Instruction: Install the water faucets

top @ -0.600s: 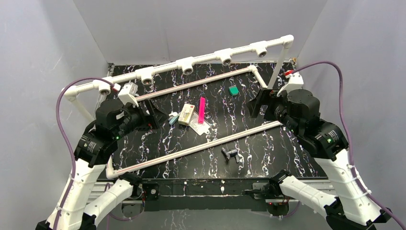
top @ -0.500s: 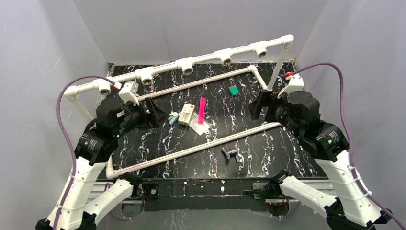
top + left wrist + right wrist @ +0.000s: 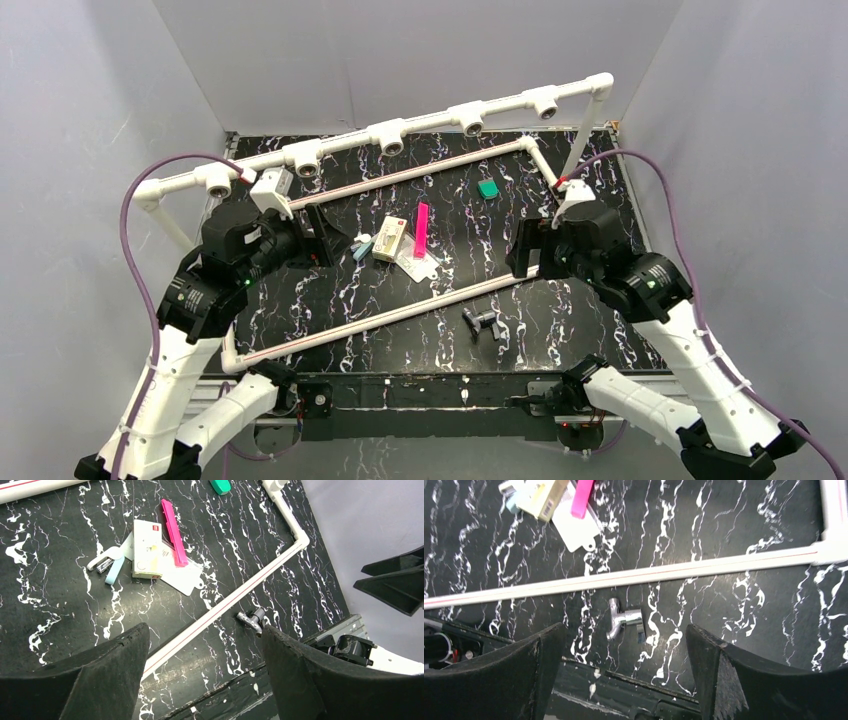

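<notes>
The black marbled table (image 3: 300,300) carried a white pipe frame (image 3: 430,122) with five tee sockets along its raised rear rail. The left gripper (image 3: 204,630) stood wide open and empty above the table's left portion. The right gripper (image 3: 624,627) was likewise wide open and empty, over the frame's front rail. The water faucet (image 3: 483,320) lay on its side on the table, just in front of that rail and clear of both grippers. A pink strip (image 3: 421,230) lay near centre.

Black table (image 3: 330,288) (white-veined marble), silvery faucet (image 3: 483,321), pink strip (image 3: 421,230), green square (image 3: 488,188).
</notes>
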